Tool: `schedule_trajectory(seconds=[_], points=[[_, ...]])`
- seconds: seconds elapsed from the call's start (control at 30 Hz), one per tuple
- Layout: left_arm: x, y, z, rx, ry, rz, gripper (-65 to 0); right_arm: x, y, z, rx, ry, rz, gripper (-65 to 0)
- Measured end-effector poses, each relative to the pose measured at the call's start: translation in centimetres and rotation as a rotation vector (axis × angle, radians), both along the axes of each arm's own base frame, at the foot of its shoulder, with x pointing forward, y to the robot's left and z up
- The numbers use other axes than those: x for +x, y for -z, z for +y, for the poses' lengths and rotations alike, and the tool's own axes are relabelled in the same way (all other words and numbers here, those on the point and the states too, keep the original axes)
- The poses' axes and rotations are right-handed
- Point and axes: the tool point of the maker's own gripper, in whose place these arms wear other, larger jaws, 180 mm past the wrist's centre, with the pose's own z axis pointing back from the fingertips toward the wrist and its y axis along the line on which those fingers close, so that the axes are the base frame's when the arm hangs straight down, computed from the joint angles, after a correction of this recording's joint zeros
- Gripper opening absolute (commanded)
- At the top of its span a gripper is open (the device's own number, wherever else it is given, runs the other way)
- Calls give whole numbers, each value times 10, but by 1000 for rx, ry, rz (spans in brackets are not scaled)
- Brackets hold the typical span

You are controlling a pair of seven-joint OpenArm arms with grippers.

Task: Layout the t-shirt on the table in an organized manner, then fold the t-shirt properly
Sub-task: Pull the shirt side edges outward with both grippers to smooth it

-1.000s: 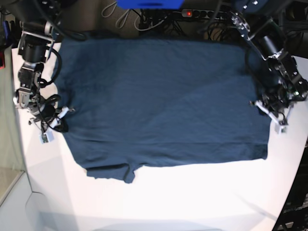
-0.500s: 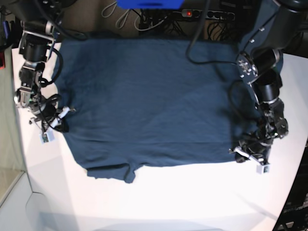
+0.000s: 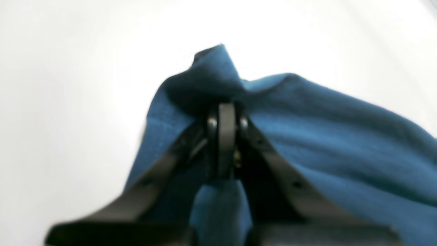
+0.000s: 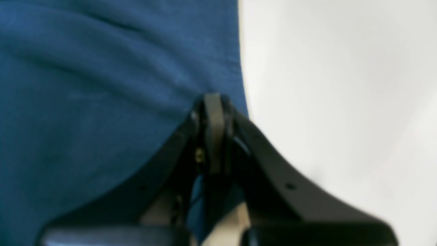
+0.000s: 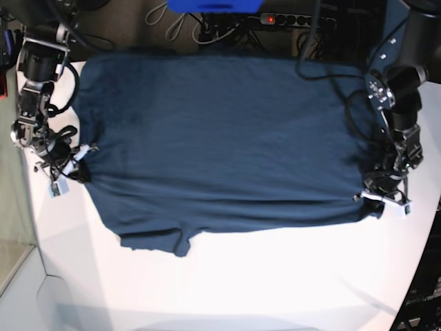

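My left gripper: jaws clamped fully together on a bunched peak of the t-shirt, cloth rising to a point just past the fingertips and draping off to one side, white table beyond; the wrist view is blurred. My right gripper: jaws likewise closed tight, pinching the shirt at its straight edge, blue cloth filling one side of the view and bare table the other. In the base view, nearest edge: open white tabletop, then the shirt's near hem with a sleeve folded out toward the front. Middle: the shirt spread wide and mostly flat across the table, a long crease running along its near part. My left gripper holds the shirt's near corner on that view's right; my right gripper holds the opposite side edge on that view's left. Farthest: the shirt's back edge reaching the table's rear, cables and a power strip behind it
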Motion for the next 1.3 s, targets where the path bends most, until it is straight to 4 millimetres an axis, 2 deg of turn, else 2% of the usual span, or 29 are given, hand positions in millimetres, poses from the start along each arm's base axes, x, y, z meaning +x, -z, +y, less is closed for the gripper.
schedule_trajectory(seconds=[0.27,0.4,0.5,0.6,0.7,0.8,0.9,1.0,1.07,1.13,1.23,1.3], points=[[-36,0,15,73,24,-17,-644,-2,0,-7,-20,1,12,-650],[-36,-4,18,62,20,3,-644,-2,0,-7,-19,2,12,-650],[-23,-11,18,58,10,10,-644,-3,1,-6,-19,1,14,-650],[2,-20,4,69,16,30,-644,-6,3,-3,-6,13,-4,-650],[25,-25,-39,60,113,16,-644,-7,5,-2,-3,19,-5,-650],[40,-30,-66,75,180,7,-637,-9,6,3,25,35,-21,-650],[61,-43,-77,47,167,-65,-569,-9,6,4,29,36,-25,-650],[67,-41,-82,13,150,-78,-490,-10,6,4,27,36,-24,-650],[65,-39,-78,16,145,-77,-462,-10,7,4,25,38,-22,-650],[61,-41,-61,43,132,-69,-464,-8,6,4,27,39,-26,-650],[64,-56,-33,84,103,-91,-464,-6,5,4,20,31,-16,-650],[69,-70,-23,103,96,-105,-464,-5,5,4,5,24,-9,-650]])
